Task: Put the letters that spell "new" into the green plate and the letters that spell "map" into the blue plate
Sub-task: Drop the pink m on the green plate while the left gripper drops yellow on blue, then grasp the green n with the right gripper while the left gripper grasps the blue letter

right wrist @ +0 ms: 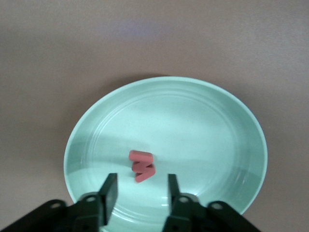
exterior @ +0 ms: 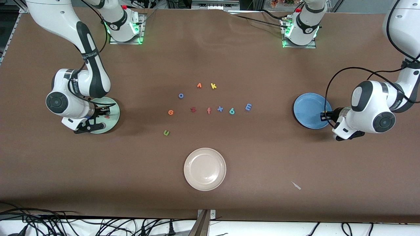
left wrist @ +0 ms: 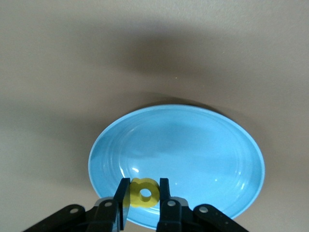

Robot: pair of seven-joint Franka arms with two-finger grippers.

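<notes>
My right gripper [right wrist: 142,186] hangs open just above the green plate [right wrist: 193,130], and the pinkish-red "w" [right wrist: 142,166] lies loose in the plate under its fingers. My left gripper [left wrist: 144,198] is shut on the yellow loop-and-stem letter [left wrist: 145,192], over the blue plate [left wrist: 193,145] near its rim. In the front view the green plate [exterior: 113,113] sits at the right arm's end and the blue plate [exterior: 308,108] at the left arm's end. On the table between them lie the green "n" [exterior: 166,132], orange "e" [exterior: 170,112], blue "m" [exterior: 248,107] and teal letter [exterior: 232,111].
Among the letters lie a blue "o" [exterior: 180,95], dark red "z" [exterior: 193,109], orange "f" [exterior: 208,110], blue "x" [exterior: 220,108], an orange "v"-like letter [exterior: 199,85] and a yellow "k" [exterior: 213,86]. A cream-white plate [exterior: 205,169] sits nearer the front camera.
</notes>
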